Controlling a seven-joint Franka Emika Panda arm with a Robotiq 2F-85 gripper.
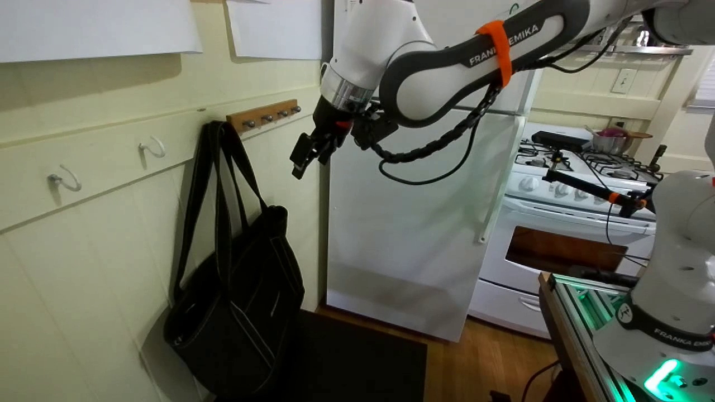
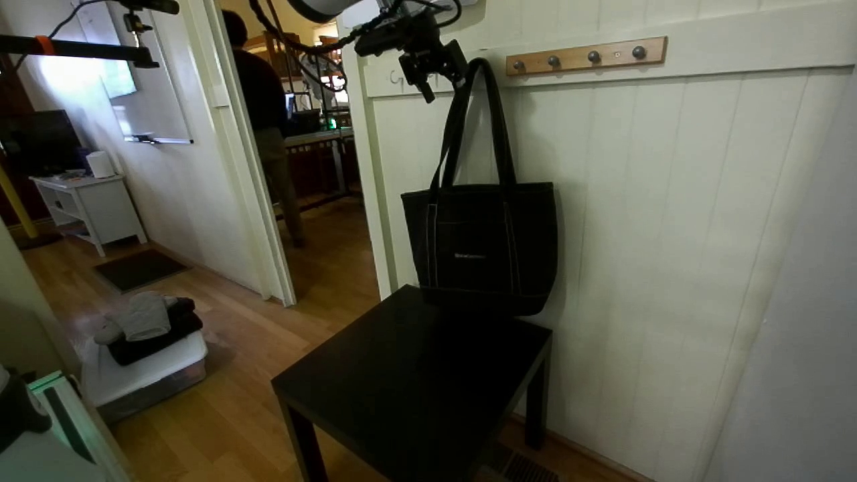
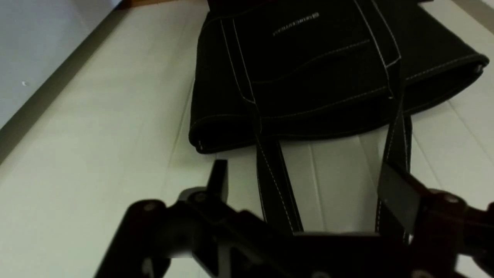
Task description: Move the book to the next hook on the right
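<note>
The bag is a black tote bag (image 1: 240,312) with long straps, hanging against the cream wall; it also shows in an exterior view (image 2: 479,248) and in the wrist view (image 3: 308,65). Its strap tops sit just left of a wooden rack (image 1: 265,116) with several metal knobs, also seen in an exterior view (image 2: 589,56). The hook under the straps is hidden. My gripper (image 1: 310,163) is open and empty, in the air out from the wall near strap-top height (image 2: 444,90). In the wrist view, the straps pass behind the spread fingers (image 3: 303,173); I see no grip on them.
Two white hooks (image 1: 70,178) (image 1: 153,148) are on the wall board left of the bag. A low black table (image 2: 415,381) stands below the bag. A white fridge (image 1: 402,240) is beside the arm, with a stove (image 1: 570,223) beyond it.
</note>
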